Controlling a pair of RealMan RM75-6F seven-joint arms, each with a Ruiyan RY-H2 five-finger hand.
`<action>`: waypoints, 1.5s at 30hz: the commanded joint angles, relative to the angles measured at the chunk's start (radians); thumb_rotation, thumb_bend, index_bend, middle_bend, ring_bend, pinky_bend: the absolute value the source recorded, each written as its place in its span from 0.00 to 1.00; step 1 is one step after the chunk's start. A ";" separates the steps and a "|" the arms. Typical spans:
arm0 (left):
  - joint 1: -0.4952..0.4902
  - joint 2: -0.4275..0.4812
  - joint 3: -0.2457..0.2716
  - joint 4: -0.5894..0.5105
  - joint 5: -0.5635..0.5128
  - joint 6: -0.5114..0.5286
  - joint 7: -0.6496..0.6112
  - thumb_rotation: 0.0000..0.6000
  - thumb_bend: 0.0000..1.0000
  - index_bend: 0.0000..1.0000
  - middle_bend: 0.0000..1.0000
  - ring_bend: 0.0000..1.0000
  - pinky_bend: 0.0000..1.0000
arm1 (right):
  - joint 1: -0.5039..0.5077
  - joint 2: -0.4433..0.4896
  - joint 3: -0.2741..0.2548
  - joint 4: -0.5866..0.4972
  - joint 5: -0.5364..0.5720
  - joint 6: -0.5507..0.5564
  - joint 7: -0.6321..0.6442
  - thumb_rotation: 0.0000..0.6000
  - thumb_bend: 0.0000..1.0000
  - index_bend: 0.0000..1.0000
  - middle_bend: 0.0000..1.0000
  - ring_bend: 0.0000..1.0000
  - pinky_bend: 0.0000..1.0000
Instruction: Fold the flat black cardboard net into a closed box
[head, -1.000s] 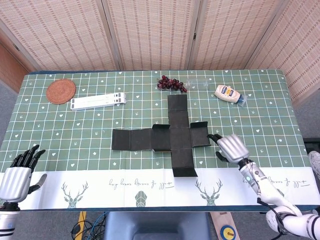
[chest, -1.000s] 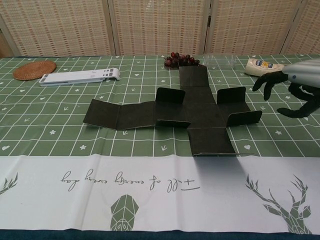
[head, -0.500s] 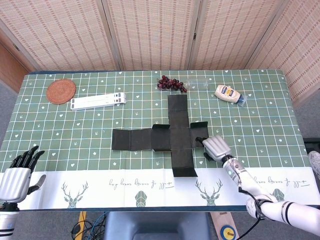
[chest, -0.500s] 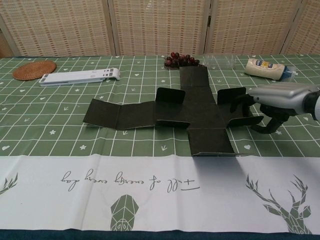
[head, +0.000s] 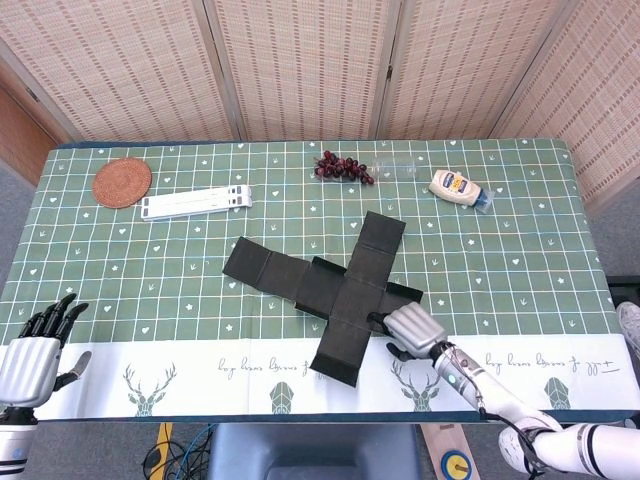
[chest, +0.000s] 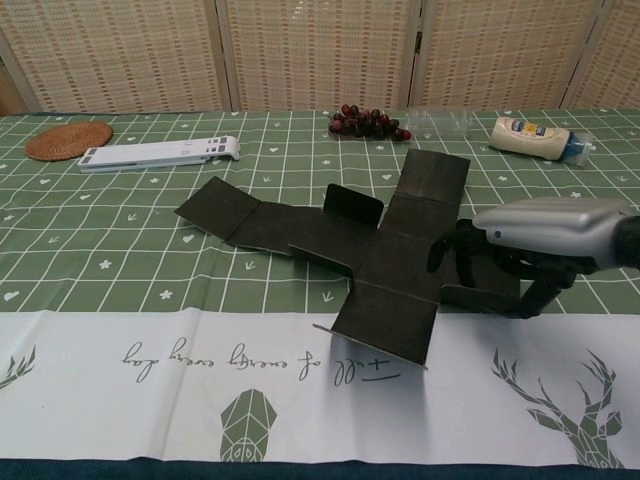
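Head view: mounted high, looking steeply down; takes in the whole table (head: 120, 300) from near edge to far edge, with the folding screen (head: 300, 60) behind. Chest view: low, near the table's near edge, looking down at a slant toward the far side; close to the near strip of cloth. Shared: the cardboard net (head: 330, 285) (chest: 350, 240), right hand (head: 410, 328) (chest: 530, 240), and far row of objects.

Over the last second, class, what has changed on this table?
The right robot hand came in from the right, took hold of the black cardboard net at its right flap and dragged it nearer the front edge, turning it askew. The left robot hand, grapes, bottle, coaster and white stand stayed put.
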 joint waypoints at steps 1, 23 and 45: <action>0.000 0.000 0.000 0.001 0.002 0.001 -0.002 1.00 0.27 0.16 0.10 0.14 0.20 | -0.011 0.026 -0.002 -0.055 -0.090 0.052 0.054 1.00 0.49 0.22 0.43 0.85 1.00; 0.021 0.021 0.009 -0.014 0.010 0.026 -0.002 1.00 0.27 0.16 0.10 0.14 0.20 | 0.282 -0.237 0.085 0.212 -0.191 -0.116 -0.072 1.00 0.66 0.22 0.34 0.85 1.00; 0.039 0.013 0.015 0.023 0.009 0.034 -0.040 1.00 0.27 0.16 0.10 0.14 0.20 | 0.447 -0.434 0.163 0.571 0.193 -0.126 -0.310 1.00 0.70 0.26 0.34 0.85 1.00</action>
